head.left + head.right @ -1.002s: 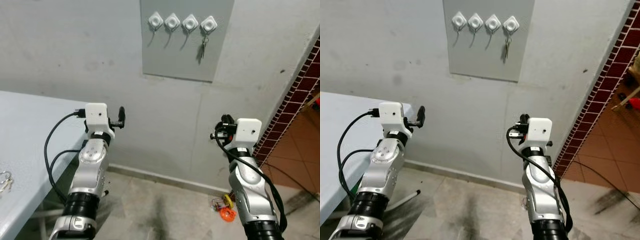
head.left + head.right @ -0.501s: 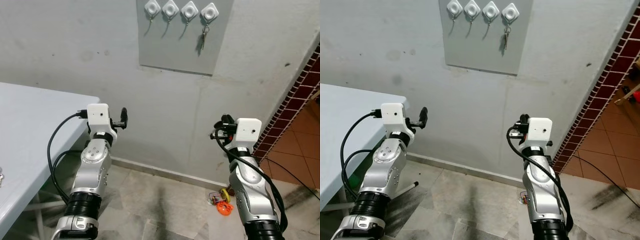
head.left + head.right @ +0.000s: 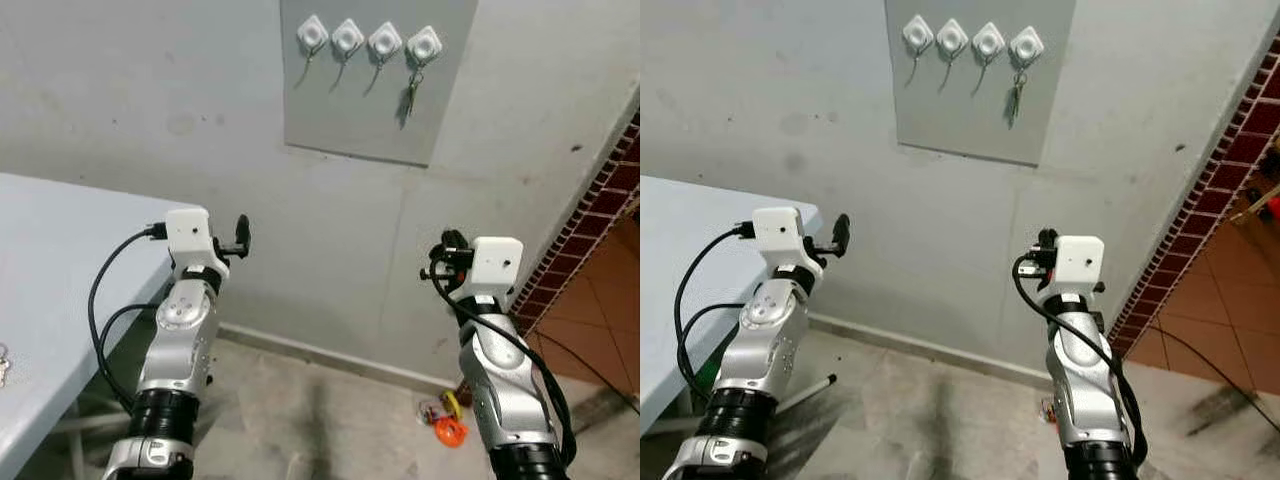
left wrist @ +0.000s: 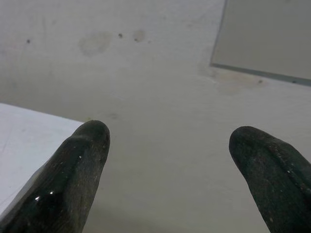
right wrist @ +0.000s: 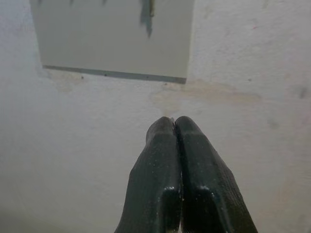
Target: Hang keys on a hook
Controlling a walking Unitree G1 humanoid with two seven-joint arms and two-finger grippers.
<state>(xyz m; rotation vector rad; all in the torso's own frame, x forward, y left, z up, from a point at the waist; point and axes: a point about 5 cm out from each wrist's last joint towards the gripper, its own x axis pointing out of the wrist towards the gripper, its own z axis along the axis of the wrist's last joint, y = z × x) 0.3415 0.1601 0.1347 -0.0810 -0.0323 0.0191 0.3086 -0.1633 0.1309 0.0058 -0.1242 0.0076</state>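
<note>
On the far left a pale table (image 3: 60,230) stands against the grey wall (image 3: 150,90). A small bit of metal (image 3: 4,362) lies at its near edge, too cut off to tell what it is.

The left claw (image 3: 240,232) is held up beside the table's corner, and its two black fingers (image 4: 77,165) are spread wide with nothing between them.

High on the wall is a grey board (image 3: 375,80) with four white hooks (image 3: 347,37) in a row. The keys (image 3: 411,92) hang from the hook furthest right (image 3: 424,44). They look like a small thin silver bunch, dangling straight down against the board.

The right claw (image 3: 440,262) is held up lower down, well apart from the board. Its fingers (image 5: 167,165) are pressed tight together and hold nothing.

On the floor (image 3: 330,420) by the wall lies a small orange and yellow thing (image 3: 448,420). A red brick wall (image 3: 600,200) is on the far right.
</note>
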